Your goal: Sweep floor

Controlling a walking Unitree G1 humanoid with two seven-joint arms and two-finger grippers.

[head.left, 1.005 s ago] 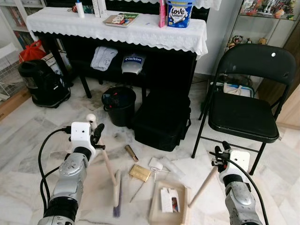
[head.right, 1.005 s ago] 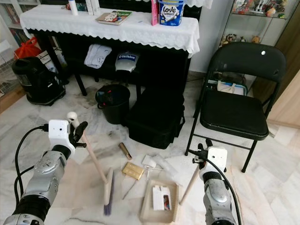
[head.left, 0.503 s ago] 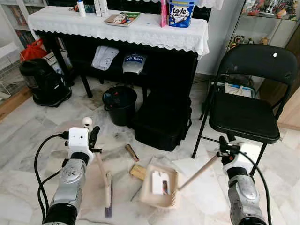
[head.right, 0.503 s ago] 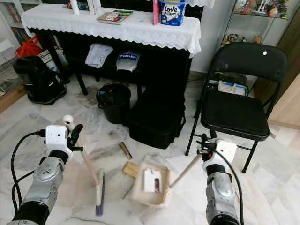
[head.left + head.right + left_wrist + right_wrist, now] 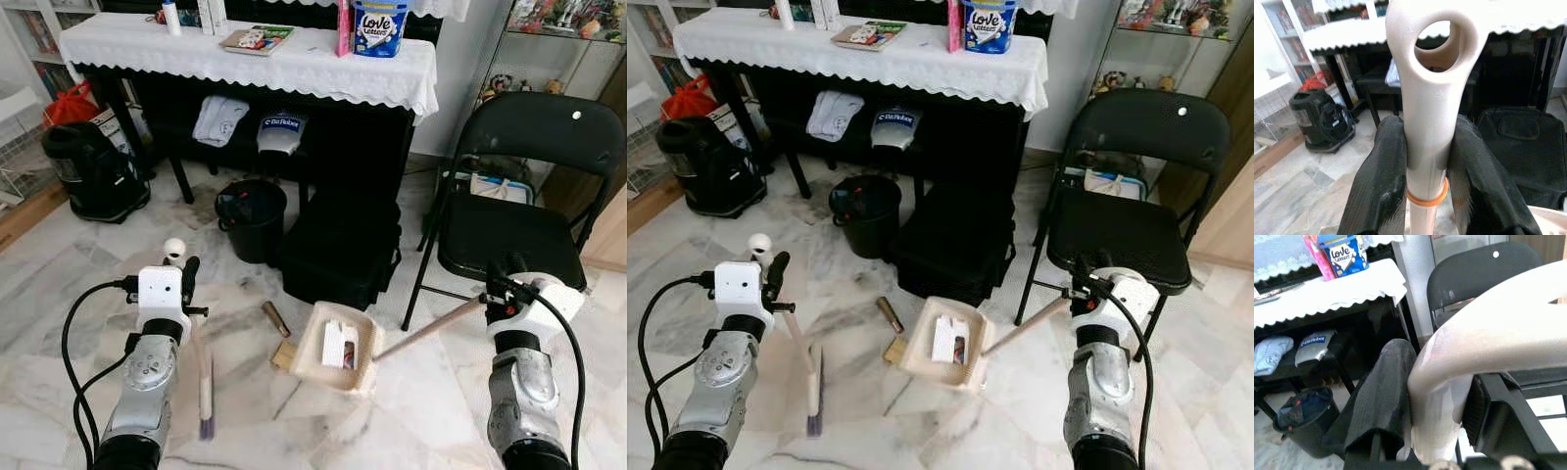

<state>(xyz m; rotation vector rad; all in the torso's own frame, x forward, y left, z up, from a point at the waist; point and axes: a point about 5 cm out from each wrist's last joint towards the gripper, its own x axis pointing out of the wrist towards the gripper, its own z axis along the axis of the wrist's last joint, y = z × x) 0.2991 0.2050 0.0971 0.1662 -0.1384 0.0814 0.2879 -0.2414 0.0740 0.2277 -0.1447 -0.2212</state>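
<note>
Left gripper (image 5: 182, 285) clamped on the upper handle of the brush (image 5: 205, 387), whose bristle head rests on the marble floor (image 5: 59, 294) directly below the wrist. Just right of the brush head lie a small brown tube (image 5: 275, 319) and a gold packet (image 5: 285, 354). Beside these, the dustpan (image 5: 338, 348) is raised off the floor and tilted, holding scraps. Its long handle runs up to the right gripper (image 5: 503, 290), closed around its end, in front of the black folding chair (image 5: 519, 211).
</note>
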